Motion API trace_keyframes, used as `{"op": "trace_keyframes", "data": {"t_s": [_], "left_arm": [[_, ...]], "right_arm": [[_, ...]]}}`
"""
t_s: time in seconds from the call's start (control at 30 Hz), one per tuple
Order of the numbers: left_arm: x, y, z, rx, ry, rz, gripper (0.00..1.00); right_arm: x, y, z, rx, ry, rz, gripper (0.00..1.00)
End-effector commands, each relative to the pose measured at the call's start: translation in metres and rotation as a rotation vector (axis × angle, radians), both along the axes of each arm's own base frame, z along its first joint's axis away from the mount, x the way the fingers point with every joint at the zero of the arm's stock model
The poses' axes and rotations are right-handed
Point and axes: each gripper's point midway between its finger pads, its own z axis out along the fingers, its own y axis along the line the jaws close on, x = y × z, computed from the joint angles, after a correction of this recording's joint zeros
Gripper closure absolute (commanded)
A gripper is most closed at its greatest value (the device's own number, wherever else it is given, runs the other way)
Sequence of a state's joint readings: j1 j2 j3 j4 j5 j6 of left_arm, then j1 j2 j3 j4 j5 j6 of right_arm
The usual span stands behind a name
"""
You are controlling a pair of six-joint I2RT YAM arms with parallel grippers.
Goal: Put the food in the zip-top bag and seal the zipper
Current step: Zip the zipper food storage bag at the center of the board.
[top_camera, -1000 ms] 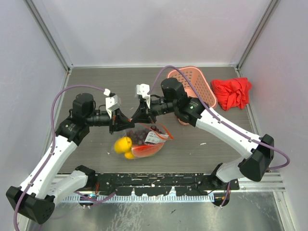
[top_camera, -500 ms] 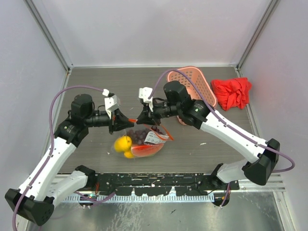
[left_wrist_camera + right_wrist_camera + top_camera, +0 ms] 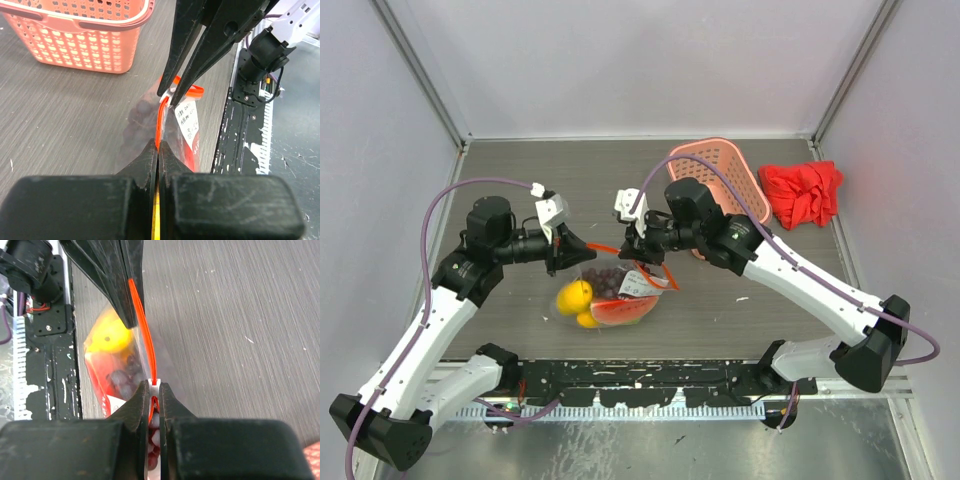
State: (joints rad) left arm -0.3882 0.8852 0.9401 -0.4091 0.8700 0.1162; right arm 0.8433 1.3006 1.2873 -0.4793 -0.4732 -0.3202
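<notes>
Pinching zipper (image 3: 160, 119): left claw (image 3: 157, 148), right claw (image 3: 155, 386)

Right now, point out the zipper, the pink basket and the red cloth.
zipper (image 3: 145, 327), right wrist view, middle of the strip.
pink basket (image 3: 718, 165), top view, bare lattice inside.
red cloth (image 3: 802, 193), top view, its centre.

One zip-top bag (image 3: 620, 292), one basket (image 3: 722, 168), one red cloth (image 3: 802, 193).

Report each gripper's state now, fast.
Left gripper: shut on the zipper, at one end.
Right gripper: shut on the zipper, farther along it.
</notes>
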Motion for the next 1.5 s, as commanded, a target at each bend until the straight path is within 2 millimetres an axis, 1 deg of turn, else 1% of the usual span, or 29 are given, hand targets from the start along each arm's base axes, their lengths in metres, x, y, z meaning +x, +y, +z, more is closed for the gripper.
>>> {"op": "trace_keyframes", "data": {"t_s": [0.0,0.2,0.27,0.33,0.37,0.4,0.43,0.5,0.63,0.7,0.73,0.93,1.03,1.23,1.4,1.47], "left_arm": [[0.009,0.002,0.023,-0.039,-0.098,0.047,1.00],[0.016,0.002,0.018,-0.039,-0.068,0.083,1.00],[0.015,0.000,0.019,-0.047,-0.067,0.063,1.00],[0.009,-0.004,0.020,-0.064,-0.065,0.015,1.00],[0.006,-0.007,0.021,-0.071,-0.061,-0.015,0.97],[0.002,-0.010,0.023,-0.081,-0.057,-0.049,0.91],[0.000,-0.011,0.023,-0.085,-0.054,-0.069,0.83],[0.000,-0.013,0.025,-0.086,-0.051,-0.083,0.70],[0.002,-0.011,0.025,-0.057,-0.072,-0.079,0.50],[0.006,-0.009,0.026,-0.048,-0.094,-0.065,0.43],[0.008,-0.010,0.025,-0.043,-0.100,-0.062,0.41],[0.019,-0.016,0.024,-0.023,-0.091,-0.103,0.38],[0.021,-0.013,0.023,0.025,-0.126,-0.114,0.37],[0.016,-0.008,0.033,0.072,-0.313,-0.174,0.36],[0.011,-0.012,0.030,0.102,-0.375,-0.241,0.37],[0.010,-0.015,0.024,0.140,-0.374,-0.257,0.37]], "right_arm": [[0.004,-0.026,-0.009,-0.079,-0.024,-0.087,1.00],[0.008,-0.038,-0.009,-0.098,-0.049,-0.139,1.00],[0.008,-0.037,-0.006,-0.091,-0.049,-0.135,1.00],[0.005,-0.033,0.001,-0.072,-0.044,-0.111,1.00],[0.003,-0.029,0.005,-0.059,-0.040,-0.089,1.00],[0.002,-0.026,0.011,-0.046,-0.043,-0.074,1.00],[0.002,-0.024,0.014,-0.038,-0.045,-0.062,1.00],[0.002,-0.020,0.018,-0.030,-0.052,-0.045,1.00],[0.005,-0.016,0.025,-0.028,-0.066,-0.032,1.00],[0.005,-0.014,0.027,-0.026,-0.068,-0.023,1.00],[0.005,-0.013,0.029,-0.024,-0.070,-0.017,1.00],[0.004,-0.011,0.032,-0.026,-0.077,-0.001,1.00],[0.004,-0.011,0.032,-0.025,-0.074,0.001,1.00],[0.003,-0.010,0.031,-0.025,-0.069,0.008,1.00],[0.002,-0.009,0.032,-0.020,-0.065,0.014,1.00],[0.002,-0.009,0.031,-0.020,-0.062,0.015,1.00]]}}
